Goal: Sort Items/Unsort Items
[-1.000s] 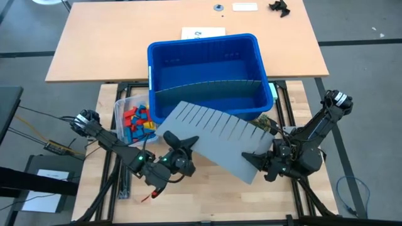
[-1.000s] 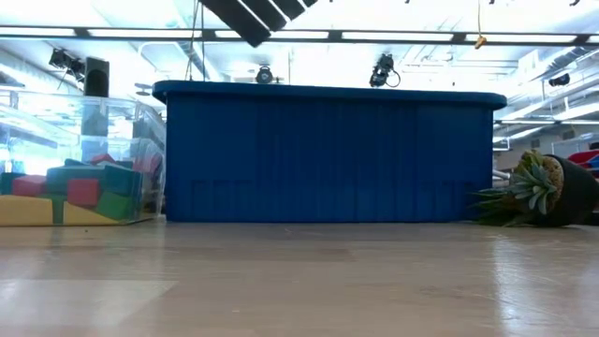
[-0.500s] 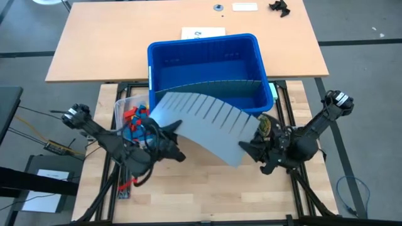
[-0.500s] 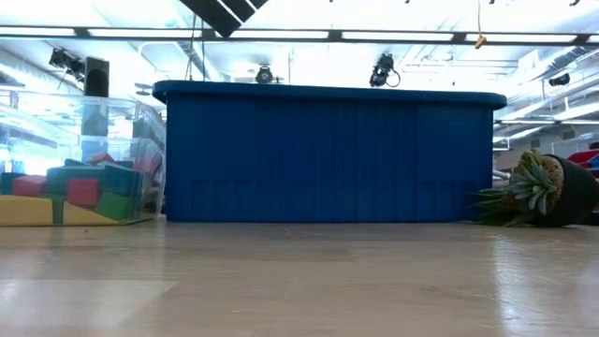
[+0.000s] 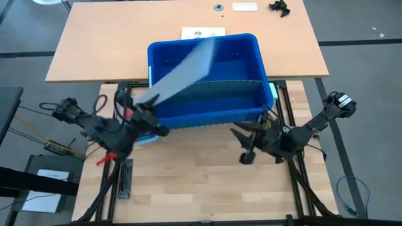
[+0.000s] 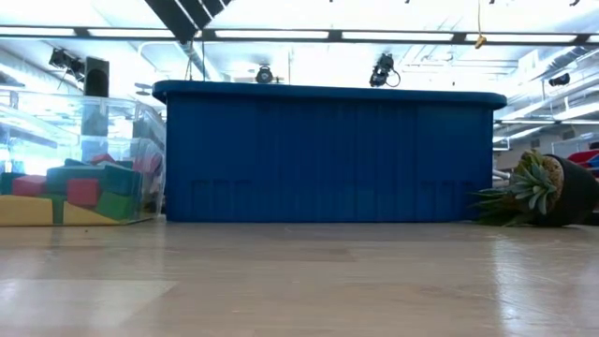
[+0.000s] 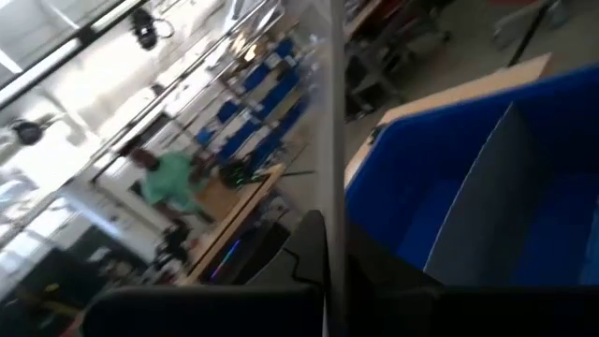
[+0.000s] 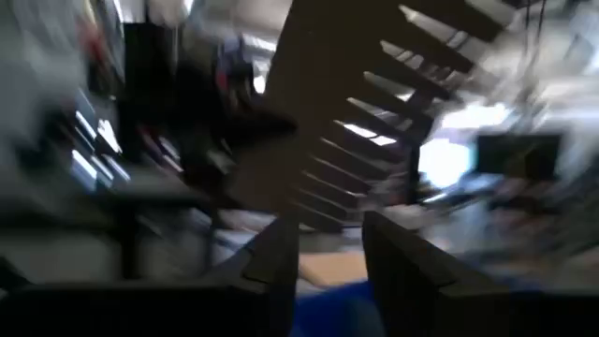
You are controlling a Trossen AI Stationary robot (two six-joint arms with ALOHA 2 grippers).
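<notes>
My left gripper is shut on a grey slotted divider sheet, which slants up from it over the blue bin. In the low view the sheet's dark slotted edge shows high above the bin. My right gripper stands open in front of the bin, clear of the sheet. The items, red, green, blue and yellow blocks, lie in a clear tub left of the bin. In the high view my left arm hides most of them. My left gripper pinches the divider sheet's near-left end between its two fingers. In the left wrist view the sheet runs edge-on out from between them. It is lifted clear and reaches out over the bin, tilted nearly on edge.
Inside the bin stands another grey divider. A small potted plant lies on its side right of the bin, close to my right arm. A white paper lies behind the bin. Bare wood spreads along the near edge.
My left gripper has risen and gone toward the table's left and far side with the sheet. The sheet has swung from lying flat between both grippers to slanting over the bin, nearly on edge. My right gripper has let go of its right end and rolled.
</notes>
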